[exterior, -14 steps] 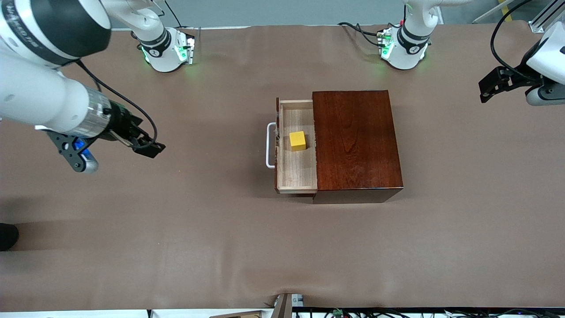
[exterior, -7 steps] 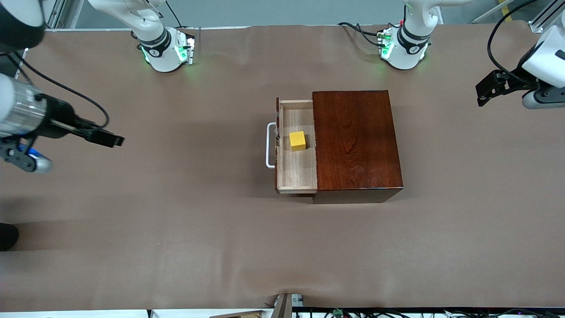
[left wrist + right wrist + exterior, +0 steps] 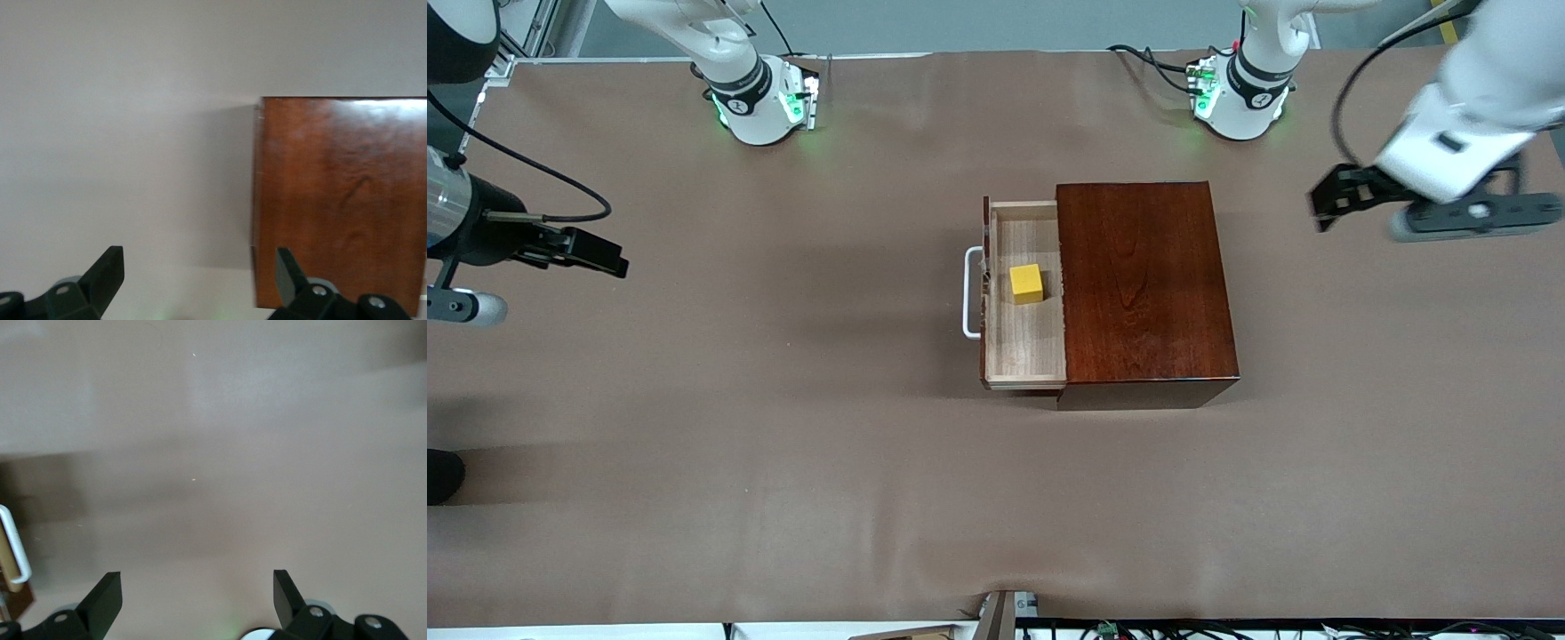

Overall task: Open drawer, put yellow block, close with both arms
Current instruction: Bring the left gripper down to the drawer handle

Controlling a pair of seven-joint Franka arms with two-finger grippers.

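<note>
Drawer open with block inside, both arms standing off

Drawer [image 3: 1024, 298] of pale wood juts from a dark reddish-brown box [image 3: 1143, 289] near the middle of the brown surface [image 3: 783, 462]. Its white bar handle [image 3: 968, 293] faces the right arm's end of the surface. Yellow block [image 3: 1027, 284] sits inside the tray, clear of the handle-side wall.

Closing depends on one line: the drawer slides along the length of the surface, from the handle toward the box. The right pincer [image 3: 596, 256] hangs over bare surface at the right arm's end, well apart from the handle and roughly in line with it. In the right wrist view its fingers [image 3: 103, 600] are spread wide and grip nothing; the handle shows at that picture's edge.

The left pincer [image 3: 1334, 197] hangs over bare surface at the left arm's end, near the closed back of the box. Its fingers [image 3: 107, 273] are also spread wide and empty.

By my judgement the left pincer is nearer the box, but the right one faces the handle, so it is better placed to push.
</note>
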